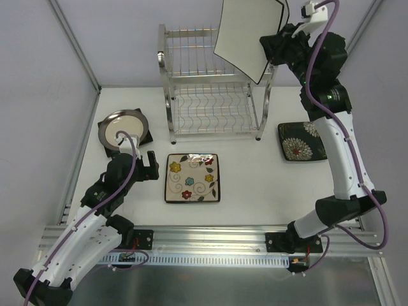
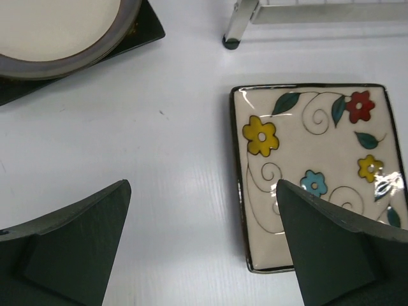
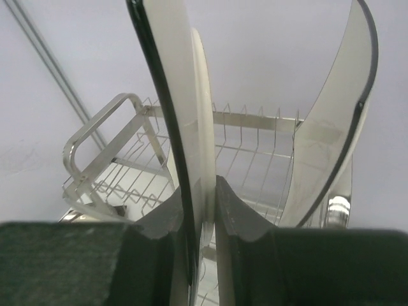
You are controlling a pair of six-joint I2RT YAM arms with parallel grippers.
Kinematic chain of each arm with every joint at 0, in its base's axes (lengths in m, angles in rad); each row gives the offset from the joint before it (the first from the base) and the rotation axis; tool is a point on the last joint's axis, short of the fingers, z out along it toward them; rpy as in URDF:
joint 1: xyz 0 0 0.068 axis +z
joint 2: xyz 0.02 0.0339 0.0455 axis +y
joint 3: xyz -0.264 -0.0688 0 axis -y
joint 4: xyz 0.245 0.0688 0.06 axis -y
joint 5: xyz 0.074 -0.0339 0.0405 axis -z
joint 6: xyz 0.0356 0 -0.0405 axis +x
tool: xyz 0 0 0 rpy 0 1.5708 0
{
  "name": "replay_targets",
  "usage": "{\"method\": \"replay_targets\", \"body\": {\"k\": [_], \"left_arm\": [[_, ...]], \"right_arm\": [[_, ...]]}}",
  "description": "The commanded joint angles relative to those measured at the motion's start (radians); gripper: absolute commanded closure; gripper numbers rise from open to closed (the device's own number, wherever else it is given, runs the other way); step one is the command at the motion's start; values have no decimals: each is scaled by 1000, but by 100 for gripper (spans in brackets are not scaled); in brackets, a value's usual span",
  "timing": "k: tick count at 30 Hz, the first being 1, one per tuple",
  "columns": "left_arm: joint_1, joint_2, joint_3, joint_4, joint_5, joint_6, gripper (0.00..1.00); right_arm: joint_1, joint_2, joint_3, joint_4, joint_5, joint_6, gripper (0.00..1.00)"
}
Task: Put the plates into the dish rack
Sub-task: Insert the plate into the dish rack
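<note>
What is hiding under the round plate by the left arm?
A dark square plate lies under the round cream plate; only its corners and edges stick out. Its middle is covered, so any pattern there cannot be seen.

A white table (image 1: 255, 191), evenly lit, fills the middle. Behind it rises a plain pale grey wall (image 1: 127, 38); a similar side panel (image 1: 38, 127) stands at its left, edged by an aluminium strut (image 1: 74, 41). A slotted aluminium rail (image 1: 217, 237) runs along its near edge.
</note>
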Motion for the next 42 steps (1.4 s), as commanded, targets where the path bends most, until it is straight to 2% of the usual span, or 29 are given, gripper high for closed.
{"method": "replay_targets", "body": {"k": [1,9,18,30,42], "left_arm": [[10,27,-6,4,-77,44,1],[13,36,-15,23,-108,67,1],[28,50,-25,42,-99,91,1],[43,55,-25,49,-85,98,1],[56,53,-26,52,-76,98,1]], "right_arm": [[27,29,136,376,104,-50,99],[58,94,170,494,226,-119,99],[59,169,238,543,266,-208,100],[99,208,219,661,413,-357,100],[112,217,169,721,503,-405,99]]}}
